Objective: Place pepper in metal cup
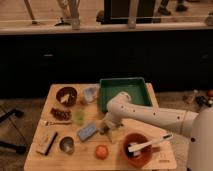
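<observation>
The pepper [104, 131] shows only as a small dark green shape on the wooden table [55, 161], just right of the blue sponge [87, 132]; the gripper partly covers it. My gripper [105, 126] hangs down from the white arm [150, 116] and sits right at the pepper, in front of the green tray. The metal cup [66, 145] stands upright near the table's front left, about a sponge's length left of the gripper, with a dark inside.
A green tray [124, 81] lies at the back right. A terracotta bowl [136, 150] with a white utensil is at the front right, and an orange fruit [102, 151] is beside it. A pale green cup [79, 117], a dark bowl [66, 95] and a wooden block [46, 143] are on the left.
</observation>
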Action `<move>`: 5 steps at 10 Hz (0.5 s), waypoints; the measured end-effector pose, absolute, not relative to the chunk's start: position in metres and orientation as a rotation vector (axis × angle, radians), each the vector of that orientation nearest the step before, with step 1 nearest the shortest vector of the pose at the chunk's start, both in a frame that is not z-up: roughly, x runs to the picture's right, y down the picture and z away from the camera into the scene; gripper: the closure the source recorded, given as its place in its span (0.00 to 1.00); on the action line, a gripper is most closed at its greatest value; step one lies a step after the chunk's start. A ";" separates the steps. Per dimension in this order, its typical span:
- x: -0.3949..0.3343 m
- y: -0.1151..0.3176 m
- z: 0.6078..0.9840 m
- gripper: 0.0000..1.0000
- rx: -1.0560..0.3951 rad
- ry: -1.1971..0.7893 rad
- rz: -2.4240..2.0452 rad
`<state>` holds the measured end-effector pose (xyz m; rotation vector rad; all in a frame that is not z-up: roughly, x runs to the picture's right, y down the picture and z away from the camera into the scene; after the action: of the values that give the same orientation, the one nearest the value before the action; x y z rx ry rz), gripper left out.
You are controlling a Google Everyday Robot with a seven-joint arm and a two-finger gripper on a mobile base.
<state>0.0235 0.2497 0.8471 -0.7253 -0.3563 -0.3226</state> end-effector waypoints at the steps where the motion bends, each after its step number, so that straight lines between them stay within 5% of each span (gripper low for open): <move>1: 0.024 0.250 0.847 0.58 -0.726 -0.356 -0.323; 5: 0.028 0.244 0.841 0.96 -0.727 -0.353 -0.322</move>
<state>0.0277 0.2439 0.8408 -0.7266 -0.3533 -0.3220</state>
